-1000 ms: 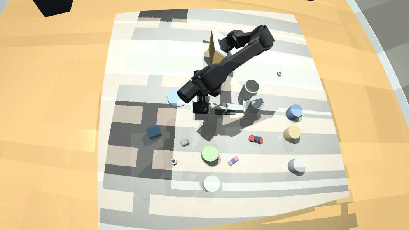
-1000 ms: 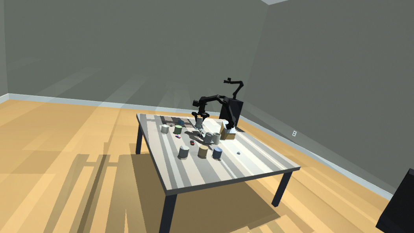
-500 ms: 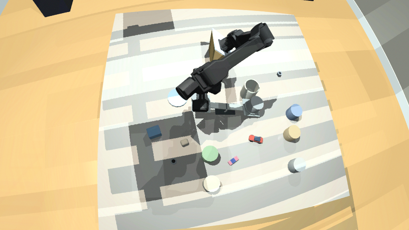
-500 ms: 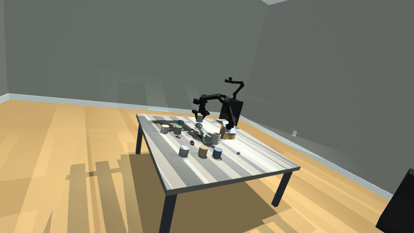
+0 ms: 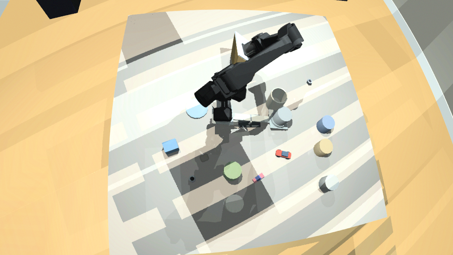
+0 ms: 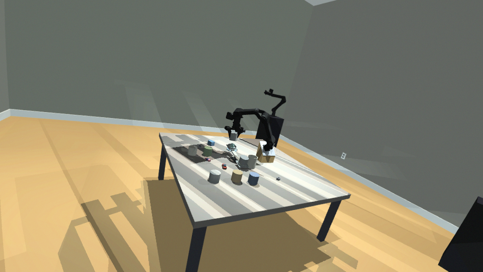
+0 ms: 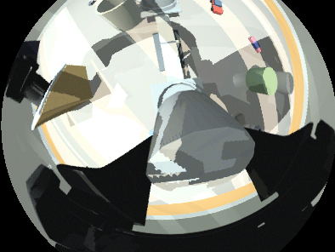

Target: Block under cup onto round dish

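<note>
1. Holding a grey cup (image 6: 233,136) at the moment: the end effector (image 6: 233,130) is clamped around it, up off the table (image 6: 270,202) and above one end of the balance (image 5: 248,123).
2. Its twin cup (image 5: 281,115) sits on the other end of the balance, closed face up. Just beside that one is an open-mouthed beige-grey cup (image 5: 276,97), and all I can see in it is the inner wall.
3. The round dish (image 5: 195,112) is pale blue and right next to the end effector. The arm cuts off part of it in the top view.
4. Can't make out any block under the held cup. From above the end effector covers that end of the balance, and in the wrist view the held cup fills the middle.
5. Up close the held cup is plain grey with patchy shadows across its side.
</note>
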`<state>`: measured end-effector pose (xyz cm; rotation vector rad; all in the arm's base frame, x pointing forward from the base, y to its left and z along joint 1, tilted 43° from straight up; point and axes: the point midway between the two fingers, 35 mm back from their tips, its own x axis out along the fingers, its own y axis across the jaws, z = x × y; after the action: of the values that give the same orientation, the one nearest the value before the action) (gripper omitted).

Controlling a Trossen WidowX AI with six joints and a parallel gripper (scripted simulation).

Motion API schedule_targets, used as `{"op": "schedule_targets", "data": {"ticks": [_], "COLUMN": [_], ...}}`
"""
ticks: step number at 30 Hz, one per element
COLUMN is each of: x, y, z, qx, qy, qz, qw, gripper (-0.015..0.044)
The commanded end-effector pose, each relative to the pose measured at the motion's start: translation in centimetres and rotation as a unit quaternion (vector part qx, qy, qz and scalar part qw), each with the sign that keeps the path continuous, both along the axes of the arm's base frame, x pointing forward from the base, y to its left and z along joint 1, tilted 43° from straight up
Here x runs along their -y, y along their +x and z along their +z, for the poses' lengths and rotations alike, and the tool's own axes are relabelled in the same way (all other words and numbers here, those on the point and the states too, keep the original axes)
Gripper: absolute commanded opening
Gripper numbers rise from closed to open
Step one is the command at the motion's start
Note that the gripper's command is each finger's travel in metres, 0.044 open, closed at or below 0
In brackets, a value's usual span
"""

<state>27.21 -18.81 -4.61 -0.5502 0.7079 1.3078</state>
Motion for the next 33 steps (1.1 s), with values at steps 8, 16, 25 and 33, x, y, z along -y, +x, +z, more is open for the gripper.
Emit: {"op": "schedule_targets", "data": {"ticks": [8, 16, 25, 33], "x": [1.1, 0.9, 0.9, 0.9], "y": [-0.3, -0.4, -0.4, -0.4], "z": [1.2, 1.2, 1.2, 1.2], "qx": [0.003, 0.000, 0.000, 0.000], "qy": [-0.004, 0.001, 0.001, 0.001], "qz": [0.002, 0.000, 0.000, 0.000], "qw": [1.000, 1.000, 1.000, 1.000], "gripper": [0.0000, 0.0000, 0.0000, 0.0000]}}
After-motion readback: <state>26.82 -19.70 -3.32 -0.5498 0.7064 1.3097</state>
